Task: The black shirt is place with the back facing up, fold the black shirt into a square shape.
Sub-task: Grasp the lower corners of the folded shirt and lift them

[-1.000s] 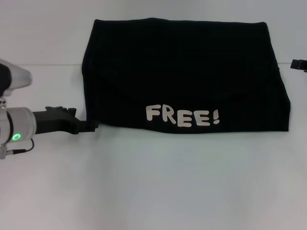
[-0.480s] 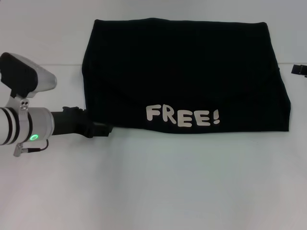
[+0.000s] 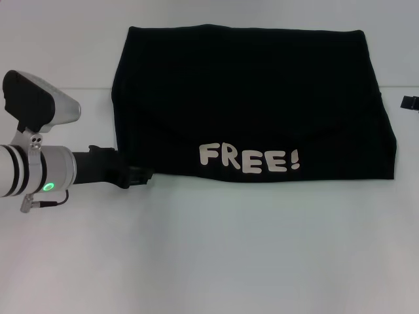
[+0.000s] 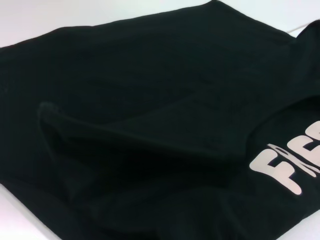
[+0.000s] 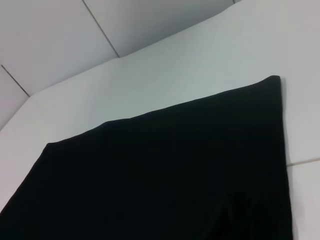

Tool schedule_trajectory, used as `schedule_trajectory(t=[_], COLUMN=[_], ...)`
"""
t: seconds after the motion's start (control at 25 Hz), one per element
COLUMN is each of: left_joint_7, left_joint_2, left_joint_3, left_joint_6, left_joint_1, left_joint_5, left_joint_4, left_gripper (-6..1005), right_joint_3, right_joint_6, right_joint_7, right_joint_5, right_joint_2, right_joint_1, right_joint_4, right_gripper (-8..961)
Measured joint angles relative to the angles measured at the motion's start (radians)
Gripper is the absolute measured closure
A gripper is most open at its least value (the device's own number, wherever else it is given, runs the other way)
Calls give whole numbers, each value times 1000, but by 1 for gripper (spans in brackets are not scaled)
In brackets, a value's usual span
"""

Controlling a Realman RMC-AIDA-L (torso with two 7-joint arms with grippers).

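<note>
The black shirt (image 3: 249, 98) lies folded into a wide rectangle on the white table (image 3: 229, 261), with white "FREE!" lettering (image 3: 249, 159) along its near edge. My left gripper (image 3: 141, 176) reaches in from the left and sits at the shirt's near left corner, low against the fabric edge. The left wrist view is filled by the black shirt (image 4: 150, 100), with a raised fold and part of the lettering (image 4: 295, 170). Only a sliver of my right gripper (image 3: 410, 102) shows at the far right, apart from the shirt. In the right wrist view the shirt (image 5: 175, 175) lies flat.
White table surface surrounds the shirt in front and to the left. A seam line (image 3: 72, 88) runs across the table behind my left arm. Grey wall panels (image 5: 75, 35) stand beyond the table's far edge.
My left arm has moved right, bringing its gripper from beside the shirt to the near left corner. The right gripper has moved slightly toward the near side, along the right edge.
</note>
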Motion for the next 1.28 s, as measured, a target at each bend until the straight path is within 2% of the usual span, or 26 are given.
schedule_trajectory(t=[0.36, 0.48, 0.68, 0.92, 1.16, 1.28], left_joint_7=[2, 2, 2, -3, -5, -1], left_joint_2=[1, 1, 1, 3, 27, 33], left_joint_3=[1, 1, 1, 1, -10, -21], left_joint_6=[-17, -26, -29, -45, 23, 49], left_joint_1=[-8, -9, -10, -11, 3, 3], left_joint_5=[-1, -1, -2, 5, 13, 18], left_joint_4=[-7, -7, -7, -7, 13, 14], left_gripper=[395, 598, 838, 1000, 999, 999], right_joint_3=[0, -10, -24, -41, -182, -258], right_joint_6=[-8, -8, -8, -8, -45, -70], right_joint_7=[0, 0, 0, 9, 142, 184], right_joint_5=[0, -1, -2, -14, -64, -72], right_joint_2=[-3, -4, -4, -11, -44, -52], right_joint_1=[-2, -2, -3, -5, -4, 1], right_joint_4=[-1, -1, -1, -1, -2, -4], right_gripper=[388, 388, 388, 388, 388, 387])
